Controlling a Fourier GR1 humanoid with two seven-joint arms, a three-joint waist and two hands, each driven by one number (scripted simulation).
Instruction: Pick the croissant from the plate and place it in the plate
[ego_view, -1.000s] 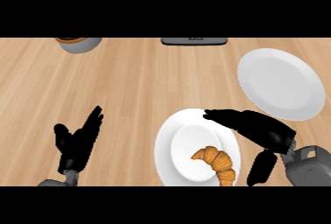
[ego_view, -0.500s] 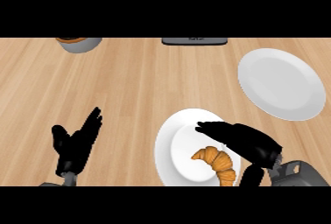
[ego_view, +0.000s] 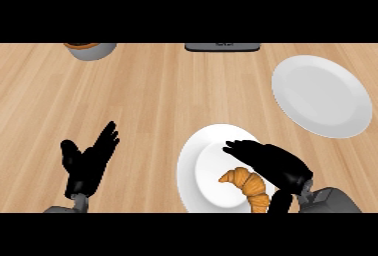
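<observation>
Wooden counter (ego_view: 162, 100) with 2 plates (ego_view: 321, 95), croissant (ego_view: 251, 187)

Pale wood on the desk (ego_view: 162, 95), straight grain running lengthwise, away from me, smooth with a soft matt sheen. Glazed white ceramic look on both plates, the near plate (ego_view: 199, 165) and the far plate (ego_view: 321, 95), even and unmarked. Golden-brown, ridged, baked crust on the croissant (ego_view: 249, 186), faintly glossy. Matt black, plastic-like shell on the right hand (ego_view: 269, 161) and left hand (ego_view: 87, 160). Dull grey finish on the bowl (ego_view: 92, 50) at the far edge.
</observation>
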